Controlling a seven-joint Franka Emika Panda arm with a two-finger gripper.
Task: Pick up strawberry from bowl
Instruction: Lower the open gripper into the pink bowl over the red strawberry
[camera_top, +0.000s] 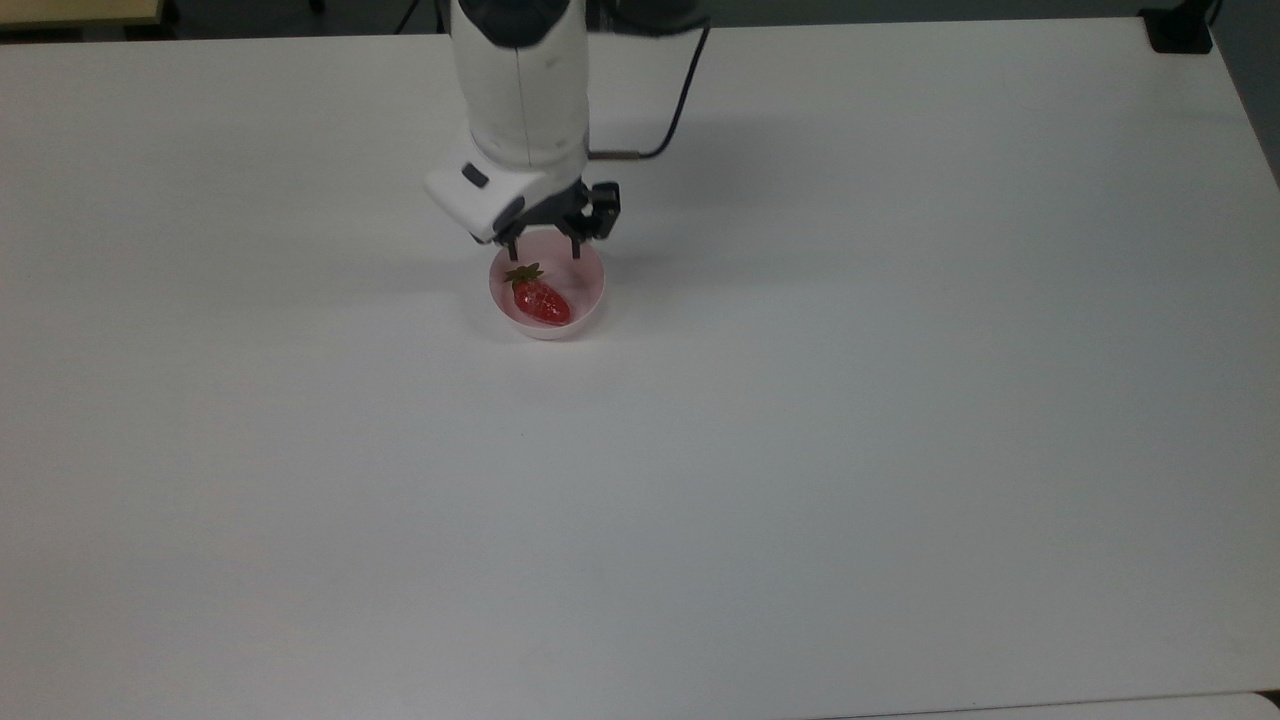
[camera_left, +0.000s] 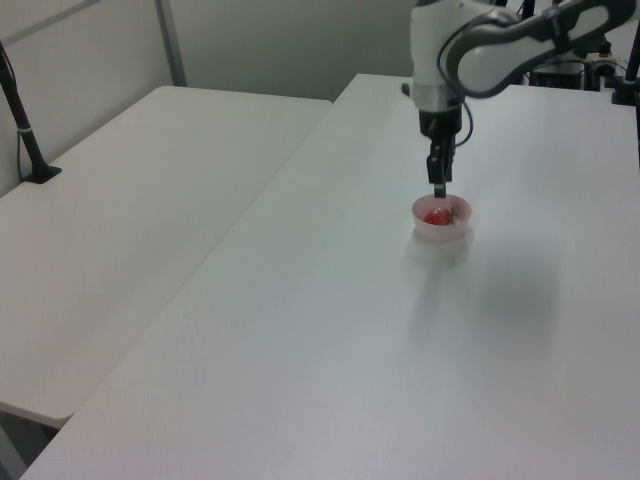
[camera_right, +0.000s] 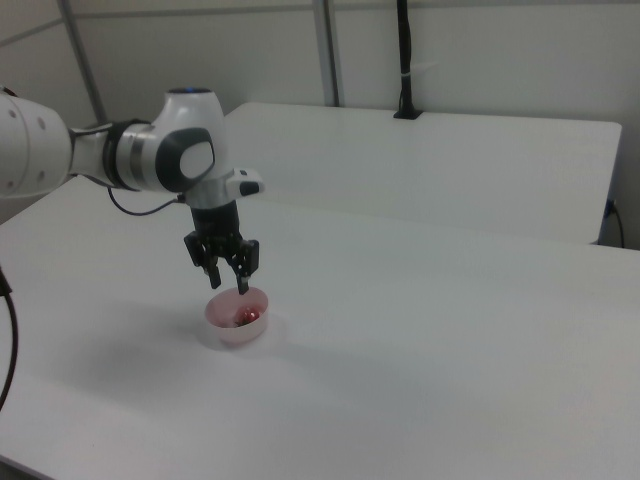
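One strawberry (camera_top: 541, 301) lies in the pale pink bowl (camera_top: 590, 295) on the white table (camera_top: 800, 450), top view: green cap toward the top view's upper left, tip toward its lower right. Gripper (camera_top: 544, 250) hangs over the bowl's far rim, fingers spread apart, gripping nothing.
Left view: gripper (camera_left: 438, 190) points straight down just above the bowl (camera_left: 441, 231); strawberry (camera_left: 435, 216) red inside.
Right view: gripper (camera_right: 228, 285) open above the bowl (camera_right: 236, 331), fingertips near the rim; strawberry (camera_right: 245, 318) in the bowl, apart from the fingers
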